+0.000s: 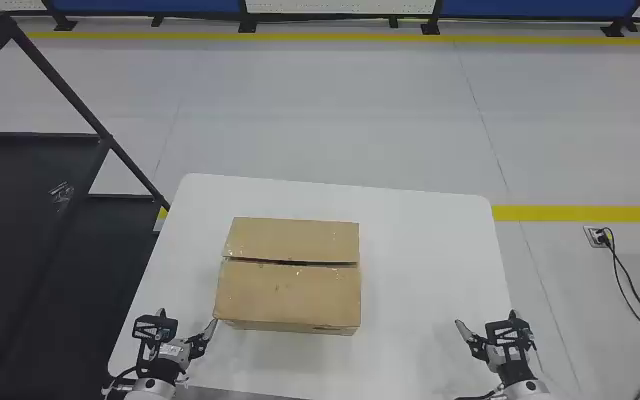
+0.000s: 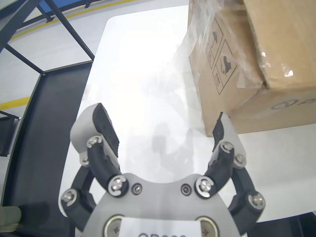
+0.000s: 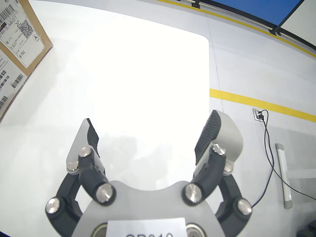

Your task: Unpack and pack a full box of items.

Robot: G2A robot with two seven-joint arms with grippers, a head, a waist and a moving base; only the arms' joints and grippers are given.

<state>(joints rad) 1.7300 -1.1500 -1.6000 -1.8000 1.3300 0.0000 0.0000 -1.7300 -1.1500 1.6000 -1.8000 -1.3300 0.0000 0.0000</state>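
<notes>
**Two sets of jaws released, one box unopened**

One brown cardboard box (image 1: 290, 275) sits closed around the middle of the white table (image 1: 430, 260), a little toward its left edge. Its two top flaps meet along a seam running left to right. Wrinkled clear tape (image 2: 222, 50) hangs loose on its left side wall.

The left jaws stand spread and empty at the table's near left corner, just beside the box's near left corner. The right jaws, likewise released and holding nothing, are by the near right corner, well apart from the box.

Unpacking looks not yet begun, and the step in hand is opening the flaps. The next move likely calls for catching a flap edge at the seam and lifting it while the other arm steadies the box. Tape across the seam could resist, and the box may slide.
</notes>
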